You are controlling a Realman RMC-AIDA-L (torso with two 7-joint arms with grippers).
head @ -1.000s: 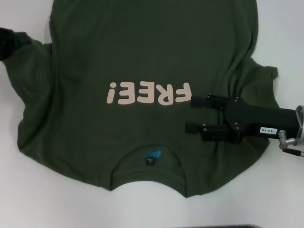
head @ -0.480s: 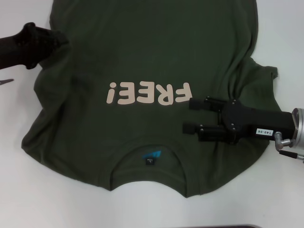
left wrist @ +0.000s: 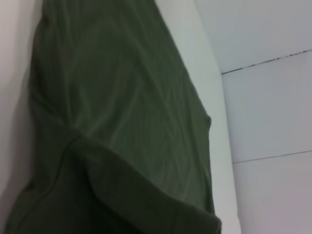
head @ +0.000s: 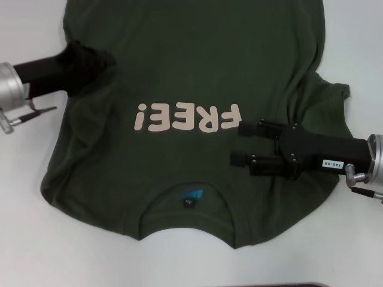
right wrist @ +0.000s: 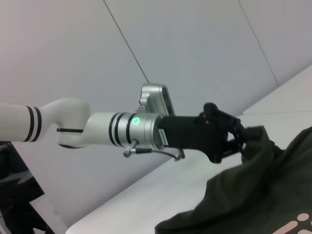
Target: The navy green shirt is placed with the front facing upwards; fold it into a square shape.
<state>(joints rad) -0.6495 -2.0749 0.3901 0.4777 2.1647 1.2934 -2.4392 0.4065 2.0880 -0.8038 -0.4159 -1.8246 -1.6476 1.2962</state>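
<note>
While the navy green shirt (head: 197,72) lies front-up across the white table (head: 30,251), this is what you see:

Shirt: it fills most of the head view, collar (head: 187,206) toward the lower edge of the frame, cream "FREE!" lettering (head: 187,117) upside down at mid-frame, a small blue-black neck label (head: 190,199) just inside the collar.

Sleeves: the one at the right edge lies flat on the table; the one at the upper left is lifted and bunched over the body of the shirt.

Left gripper (head: 90,63): at the upper left of the head view, its black tip buried in the raised sleeve cloth. In the right wrist view you see it (right wrist: 243,136) clenched on a fold of the shirt's green fabric, lifting it clear of the table.

Left wrist view: only green cloth — a folded edge near the lower part of the frame, the shirt's long body (left wrist: 122,97) running up the frame, the table beside it.

Right gripper (head: 239,144): at the right of the head view, low over the shirt just below the "F" of the lettering, its two black fingers (head: 254,128) parted and holding nothing — you can see green cloth between them.
</note>
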